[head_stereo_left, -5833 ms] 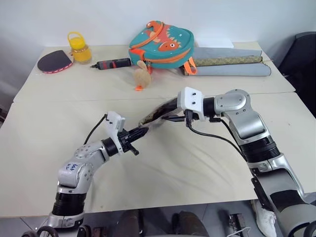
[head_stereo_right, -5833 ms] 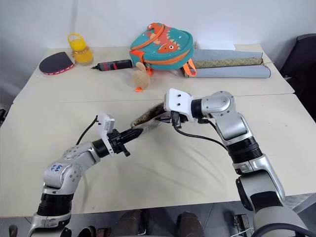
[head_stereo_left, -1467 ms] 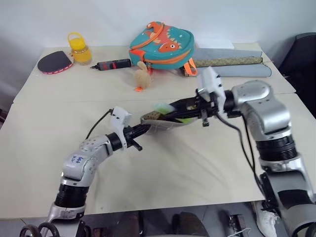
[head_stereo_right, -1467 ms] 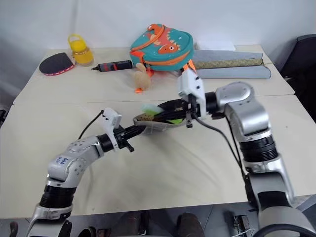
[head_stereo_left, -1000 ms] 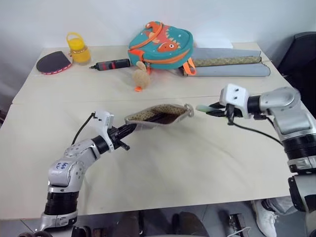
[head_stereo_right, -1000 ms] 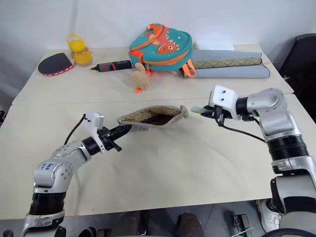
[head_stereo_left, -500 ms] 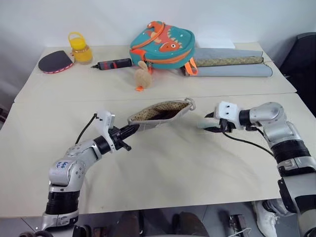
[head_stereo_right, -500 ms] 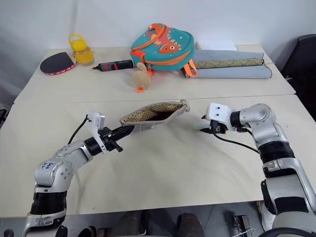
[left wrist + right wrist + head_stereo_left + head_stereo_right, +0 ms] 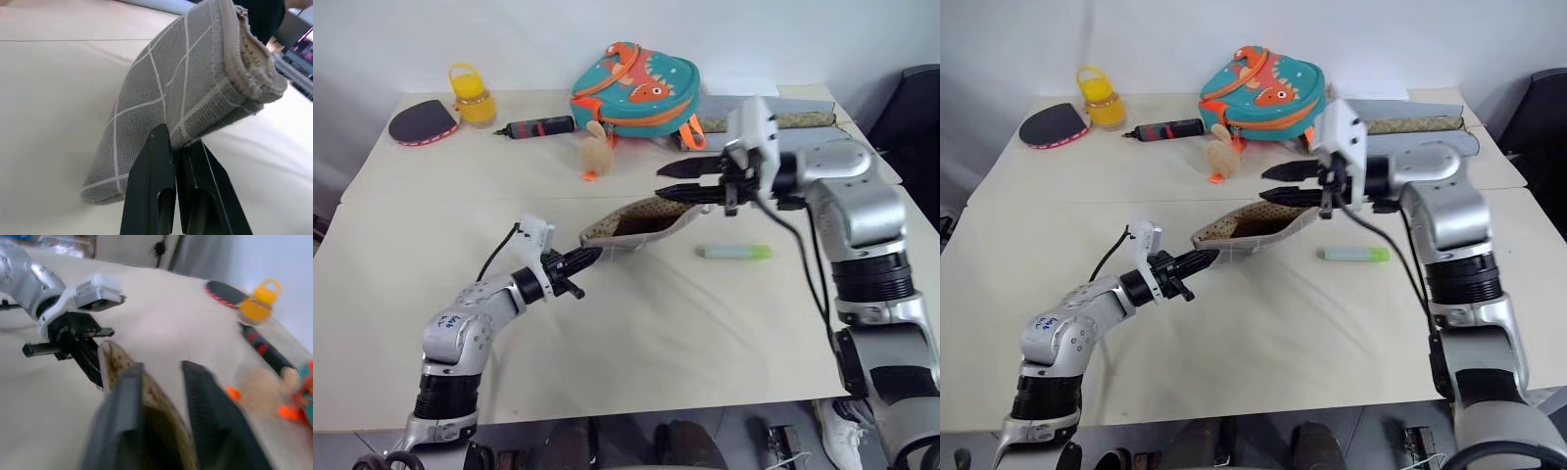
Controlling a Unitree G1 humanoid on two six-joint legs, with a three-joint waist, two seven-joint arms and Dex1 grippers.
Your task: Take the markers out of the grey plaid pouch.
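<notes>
The grey plaid pouch (image 9: 641, 220) hangs just above the table with its zip open and its beige dotted lining showing. My left gripper (image 9: 587, 258) is shut on the pouch's near end, and white grid lines on the fabric (image 9: 161, 93) show up close. What lies inside the dark mouth cannot be made out. One green marker (image 9: 732, 252) lies flat on the table to the right of the pouch. My right gripper (image 9: 657, 181) hovers level over the pouch mouth, pointing left, open, with nothing between its fingers (image 9: 124, 396).
At the back of the table stand a teal dinosaur backpack (image 9: 634, 86), a small plush duck (image 9: 596, 152), a black-and-red tool (image 9: 538, 126), a yellow container (image 9: 472, 96), a dark paddle (image 9: 419, 122) and rolled grey mats (image 9: 783, 137).
My right gripper set the green marker down on the table, let go, and swung up and left to above the pouch mouth. The left gripper kept its hold on the pouch.
</notes>
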